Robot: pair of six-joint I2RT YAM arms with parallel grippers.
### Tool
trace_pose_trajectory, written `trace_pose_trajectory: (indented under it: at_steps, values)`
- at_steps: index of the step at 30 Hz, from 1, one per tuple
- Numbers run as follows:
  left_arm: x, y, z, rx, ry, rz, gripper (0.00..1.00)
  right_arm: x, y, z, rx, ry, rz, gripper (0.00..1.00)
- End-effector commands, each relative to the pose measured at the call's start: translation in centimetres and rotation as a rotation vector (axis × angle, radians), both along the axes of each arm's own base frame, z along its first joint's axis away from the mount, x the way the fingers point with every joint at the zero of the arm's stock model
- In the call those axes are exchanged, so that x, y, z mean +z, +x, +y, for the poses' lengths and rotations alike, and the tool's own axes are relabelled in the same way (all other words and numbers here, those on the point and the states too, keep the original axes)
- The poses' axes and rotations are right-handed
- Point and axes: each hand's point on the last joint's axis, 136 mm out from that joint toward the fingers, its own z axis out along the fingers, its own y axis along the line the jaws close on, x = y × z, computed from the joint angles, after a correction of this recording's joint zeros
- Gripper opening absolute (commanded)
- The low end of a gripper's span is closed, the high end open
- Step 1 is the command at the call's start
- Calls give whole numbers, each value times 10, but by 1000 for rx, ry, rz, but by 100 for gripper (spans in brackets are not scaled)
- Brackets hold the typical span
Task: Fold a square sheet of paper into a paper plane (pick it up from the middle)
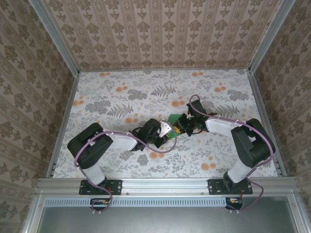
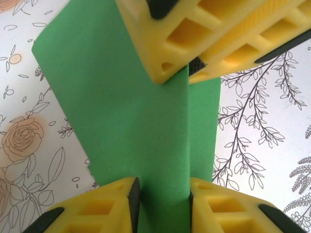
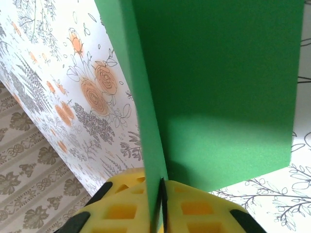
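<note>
Where the table point(image 1: 112, 97) meets its left rail point(image 1: 62, 124), a wide stretch of bare floral surface shows. The left arm point(image 1: 119, 141) reaches from the near edge toward the middle, with room on both sides. At its tip the left end effector point(image 2: 164, 206) holds its yellow fingers point(image 2: 109, 208) parted, one on each flank of a raised fold in the paper point(image 2: 121, 111). The black pads point(image 2: 135, 204) sit right at the fold's sides, but I cannot tell whether they press it. Left of the fold the paper spreads flat on the table. Its left edge is straight and its near corner lies just beside the left finger. The paper sits near the table's middle, between the two end effectors and well apart from every rail.

From the far side the right end effector point(image 3: 161, 194) is clenched on the same fold. In the left wrist view its two fingers close together over the ridge's far end. In the right wrist view they meet on the upright crease, and one green panel spreads away from it with a straight right edge and a square corner over the table.

Further right, the right arm point(image 1: 221, 125) bends back to its base, and open table runs on to the right rail point(image 1: 266, 124). Beyond both arms, bare surface extends to the papered back wall point(image 1: 165, 34).
</note>
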Motion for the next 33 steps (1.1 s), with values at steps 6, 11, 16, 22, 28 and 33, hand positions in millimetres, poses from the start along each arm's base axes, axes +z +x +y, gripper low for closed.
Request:
trace_pose_trajectory:
  at_steps: [6, 11, 16, 22, 28, 33]
  values:
    - [-1, -3, -8, -43, 1, 0, 19, 5, -1, -7, -5, -5, 37, 33]
    - [-2, -8, -10, -61, -1, 40, 15, 7, 3, -15, 14, -41, 15, 41]
    - [1, -10, -8, -34, -58, 126, 12, 13, 5, -25, 43, -77, -35, 48]
    - [6, -3, 2, 89, -153, 277, 11, 30, 9, -46, 90, -186, -201, 56]
    - [10, 1, 3, 183, -263, 440, 10, 34, 0, -41, 185, -171, -298, 56]
    - [8, 4, 0, 250, -305, 538, 10, 29, -5, -30, 249, -180, -308, 56]
